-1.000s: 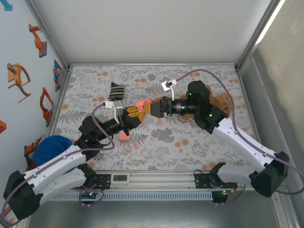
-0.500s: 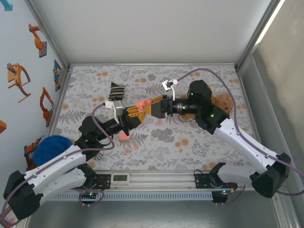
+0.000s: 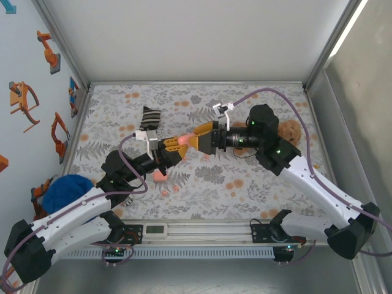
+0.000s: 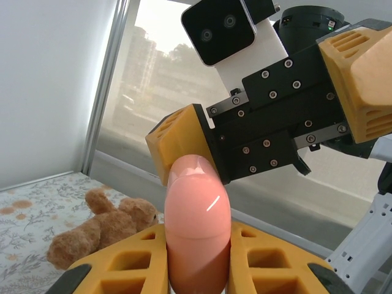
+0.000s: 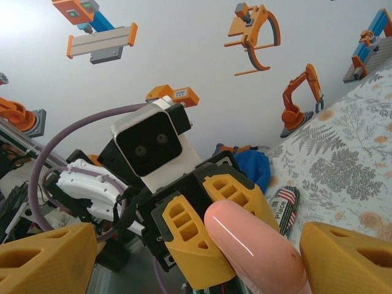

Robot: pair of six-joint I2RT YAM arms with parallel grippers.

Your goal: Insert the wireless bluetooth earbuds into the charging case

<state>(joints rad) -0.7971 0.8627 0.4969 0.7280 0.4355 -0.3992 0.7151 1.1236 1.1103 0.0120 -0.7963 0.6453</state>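
Note:
My left gripper (image 4: 197,248) is shut on a salmon-pink rounded charging case (image 4: 197,208), which is held up above the floral cloth. The case (image 3: 176,143) sits mid-table between both arms. My right gripper (image 5: 197,248) is open, its yellow fingers (image 5: 46,260) spread wide on either side of the case's free end (image 5: 257,251). The right gripper (image 3: 187,139) meets the left gripper (image 3: 168,148) head on. Below them, a pink blob (image 3: 160,176) and a tiny pink earbud (image 3: 174,188) lie on the cloth.
A brown teddy bear (image 3: 291,130) lies at the right behind the right arm. A striped sock (image 3: 149,117) is at the back left and a blue cloth bundle (image 3: 64,191) at the near left. A flag-patterned item (image 5: 285,208) lies on the cloth.
The right arm has shifted rightwards and its gripper has rolled. The pink case is still held up between both grippers. The left arm has hardly moved.

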